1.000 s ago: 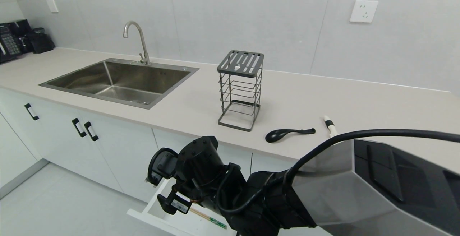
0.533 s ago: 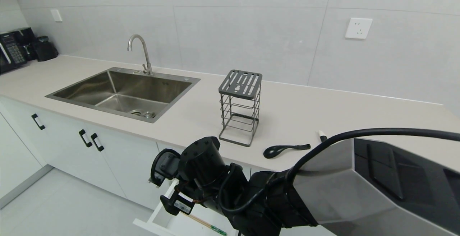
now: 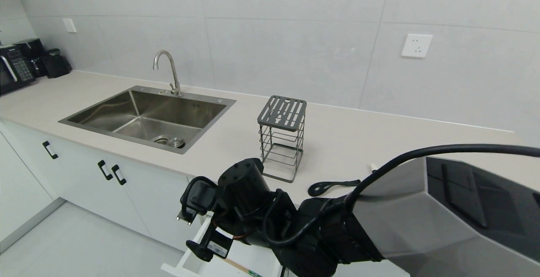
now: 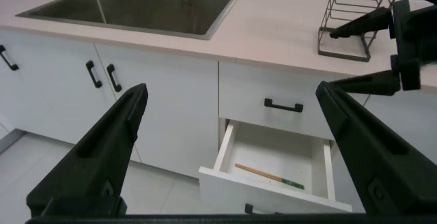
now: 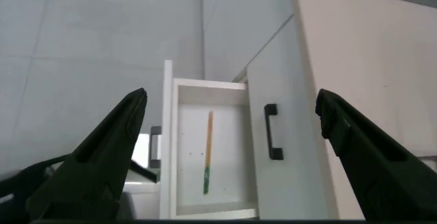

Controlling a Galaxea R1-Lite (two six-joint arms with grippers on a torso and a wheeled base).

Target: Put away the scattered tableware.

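My right claw (image 5: pixel 231 98) is spread wide with nothing in it, hanging above the open drawer (image 5: pixel 235 176) under the bench (image 3: pixel 358 138). My left claw (image 4: pixel 232 91) is spread wide too, with nothing between its fingers. It faces the cupboard fronts from farther out, with the same drawer below and ahead of it. In the drawer lies a pair of chopsticks, wooden with green ends, flat on the white bottom and apart from the walls. The drawer above is shut and carries a black handle (image 4: pixel 283 106). Up on the bench a black spoon (image 3: pixel 331 185) lies on its own near the front edge, near a dark wire rack (image 3: pixel 282 142) that stands upright. A white handle tip (image 3: pixel 373 167) shows past the spoon, mostly hidden by my arm. Farther to my left is the steel sink (image 3: pixel 120 137) with its tap (image 3: pixel 168 68)
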